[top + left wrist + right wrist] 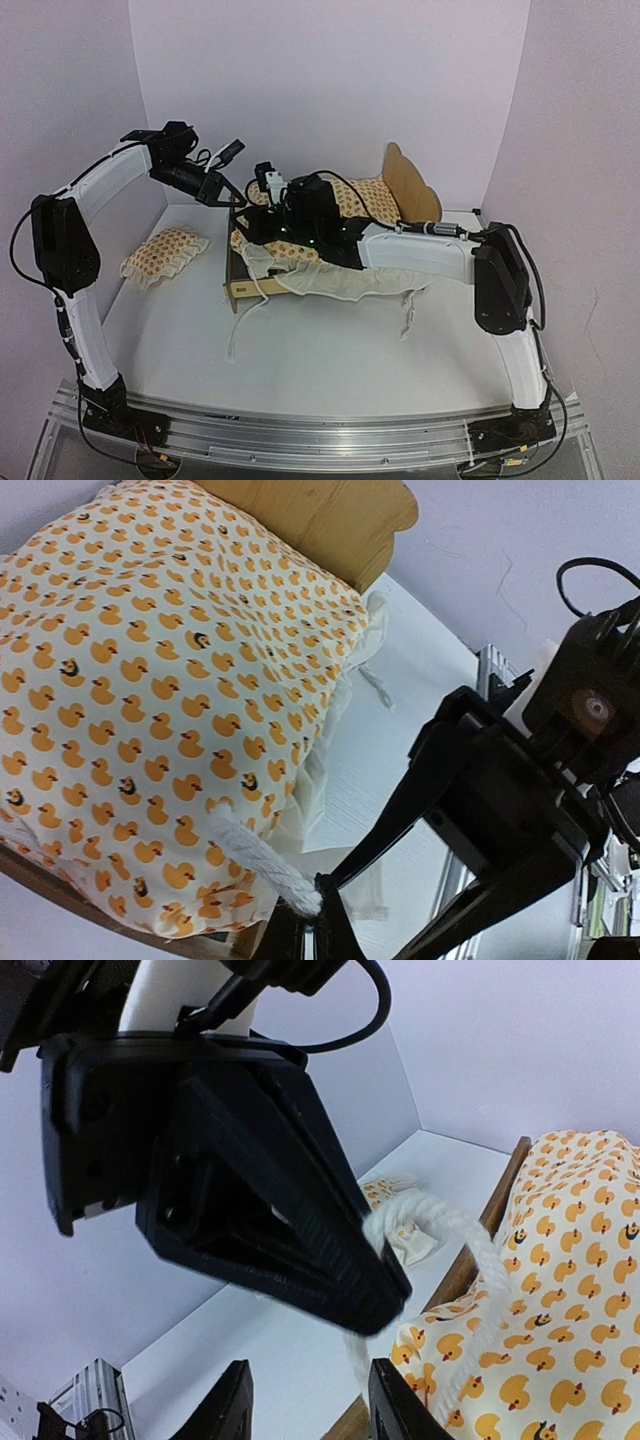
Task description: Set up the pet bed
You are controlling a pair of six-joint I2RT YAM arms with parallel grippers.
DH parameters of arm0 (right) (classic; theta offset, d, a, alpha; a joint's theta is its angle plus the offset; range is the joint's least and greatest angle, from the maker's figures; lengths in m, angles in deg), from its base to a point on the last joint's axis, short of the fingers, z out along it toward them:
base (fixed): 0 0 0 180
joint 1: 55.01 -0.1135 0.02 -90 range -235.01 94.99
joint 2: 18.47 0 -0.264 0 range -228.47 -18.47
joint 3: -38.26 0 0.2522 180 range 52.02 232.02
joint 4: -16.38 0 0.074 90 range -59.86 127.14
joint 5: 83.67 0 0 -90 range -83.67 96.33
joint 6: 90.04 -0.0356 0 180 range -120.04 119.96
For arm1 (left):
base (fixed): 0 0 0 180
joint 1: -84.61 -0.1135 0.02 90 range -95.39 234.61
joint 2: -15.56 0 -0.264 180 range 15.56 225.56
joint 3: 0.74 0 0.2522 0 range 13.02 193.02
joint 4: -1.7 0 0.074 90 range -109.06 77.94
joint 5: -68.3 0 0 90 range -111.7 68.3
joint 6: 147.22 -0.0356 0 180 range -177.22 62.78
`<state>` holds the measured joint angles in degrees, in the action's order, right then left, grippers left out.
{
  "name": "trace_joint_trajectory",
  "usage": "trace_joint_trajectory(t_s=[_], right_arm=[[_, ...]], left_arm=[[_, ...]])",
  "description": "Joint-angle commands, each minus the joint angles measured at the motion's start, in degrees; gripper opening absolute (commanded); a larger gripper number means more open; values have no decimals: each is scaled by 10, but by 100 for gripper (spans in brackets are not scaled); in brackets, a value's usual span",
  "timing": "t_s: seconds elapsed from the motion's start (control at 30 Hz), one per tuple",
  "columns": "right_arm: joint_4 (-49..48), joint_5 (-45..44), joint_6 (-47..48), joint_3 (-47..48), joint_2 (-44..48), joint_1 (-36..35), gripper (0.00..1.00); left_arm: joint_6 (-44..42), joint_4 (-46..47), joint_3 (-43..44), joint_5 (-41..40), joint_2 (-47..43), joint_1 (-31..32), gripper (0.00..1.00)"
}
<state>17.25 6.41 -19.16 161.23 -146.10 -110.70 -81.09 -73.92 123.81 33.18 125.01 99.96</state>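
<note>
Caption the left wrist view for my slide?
Left gripper shut on white tie of duck-print cushion lying on pet bed.

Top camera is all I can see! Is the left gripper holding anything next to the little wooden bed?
Observer: Yes. Its wrist view shows the left gripper shut on a white twisted cord coming off the cream fabric cushion.
Operator: Are those orange spots on the cushion?
Observer: Up close they are little orange ducks.
Operator: What about the right gripper?
Observer: Its wrist view shows the right gripper open, with nothing between its fingers.
</note>
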Motion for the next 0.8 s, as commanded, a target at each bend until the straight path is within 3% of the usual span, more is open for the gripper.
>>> trace_joint_trajectory(t_s=[0.0, 0.2, 0.27, 0.37, 0.57, 0.77], right_arm=[[-14, 28, 27, -66, 96, 3, 41], [12, -52, 22, -94, 119, 7, 48], [30, -50, 1, -72, 96, 7, 58], [45, -26, -36, -46, 72, 6, 66], [38, -7, 0, -90, 112, -38, 59], [26, 52, -72, -134, 113, -45, 46]], left_arm=[[-35, 26, 12, -57, -45, -28, 0], [-55, 10, 29, -30, -44, -38, 0], [-44, 15, 29, -19, -44, -38, 0], [-36, 22, 31, -17, -46, -38, 0], [-18, 47, 25, -21, -44, -37, 0], [-12, 51, 32, -7, -35, -38, 0]])
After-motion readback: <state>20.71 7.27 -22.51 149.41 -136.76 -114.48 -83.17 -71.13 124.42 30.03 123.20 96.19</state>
